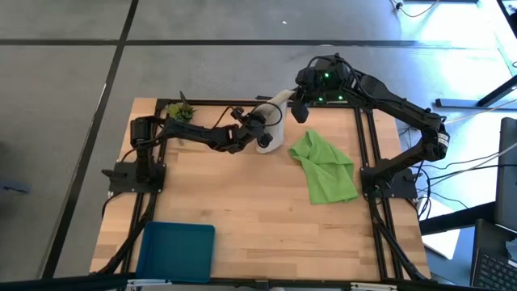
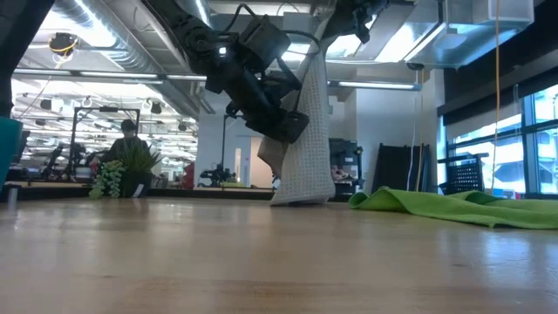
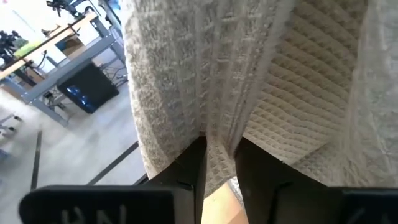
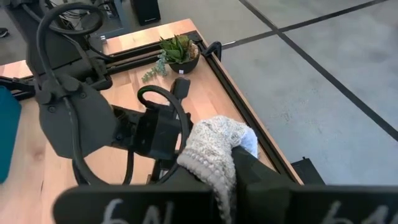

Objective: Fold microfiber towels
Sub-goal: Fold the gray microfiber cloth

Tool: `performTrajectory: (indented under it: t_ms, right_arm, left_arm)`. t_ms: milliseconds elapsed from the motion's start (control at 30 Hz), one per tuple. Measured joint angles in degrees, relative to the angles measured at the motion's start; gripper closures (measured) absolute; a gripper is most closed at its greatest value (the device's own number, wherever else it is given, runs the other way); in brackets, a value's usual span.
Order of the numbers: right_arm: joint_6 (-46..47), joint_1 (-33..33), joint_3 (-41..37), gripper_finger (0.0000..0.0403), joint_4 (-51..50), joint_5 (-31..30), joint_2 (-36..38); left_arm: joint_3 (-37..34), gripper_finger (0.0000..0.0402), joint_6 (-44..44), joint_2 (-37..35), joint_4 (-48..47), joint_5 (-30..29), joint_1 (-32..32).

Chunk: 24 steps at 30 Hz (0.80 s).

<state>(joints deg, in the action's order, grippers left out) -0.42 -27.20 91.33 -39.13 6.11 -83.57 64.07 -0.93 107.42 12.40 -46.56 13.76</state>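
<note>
High view: across the wooden table (image 1: pixel 242 210), two dark arms hold the grey towel (image 1: pixel 275 121) up near the far edge, its lower end bunched on the boards, while the green towel (image 1: pixel 325 167) lies crumpled and unfolded just to its right. Right claw (image 1: pixel 288 99), clamped shut on the towel's top corner, carries it from above; the wrist view shows cloth wadded between its fingers (image 4: pixel 261 177). Left claw (image 1: pixel 265 127), nearly closed, pinches a fold of the hanging cloth lower down, fabric hanging behind both its fingers (image 3: pixel 189 168).

The risk, by my reading, lies in that thin pinch: it holds a pleat rather than a clear edge, so a pull apart could slip the cloth free or spread it twisted. A drop here could land it over the green towel. The blue tray (image 1: pixel 176 250) and small plant (image 1: pixel 180 111) sit well clear.
</note>
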Motion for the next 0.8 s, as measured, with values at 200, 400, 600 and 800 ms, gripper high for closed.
performTrajectory:
  t_ms: [200,400,600,800]
  right_arm:
    - [0.0,0.0,0.0,0.0397,0.0,0.0,0.0]
    - [-0.1,0.0,0.0,0.0397,-0.7,0.0,0.0]
    - [-0.1,0.0,0.0,0.0397,-1.6,0.0,0.0]
    - [-0.1,0.0,0.0,0.0397,-1.8,0.0,0.0]
  left_arm:
    - [0.0,0.0391,1.5,0.0,0.0,1.5,0.4]
    - [0.0,0.04,4.9,-0.7,0.0,1.5,0.4]
    - [0.0,0.0401,6.1,-4.4,-3.0,3.3,0.1]
    - [0.0,0.0401,8.3,-9.0,-8.7,3.2,0.1]
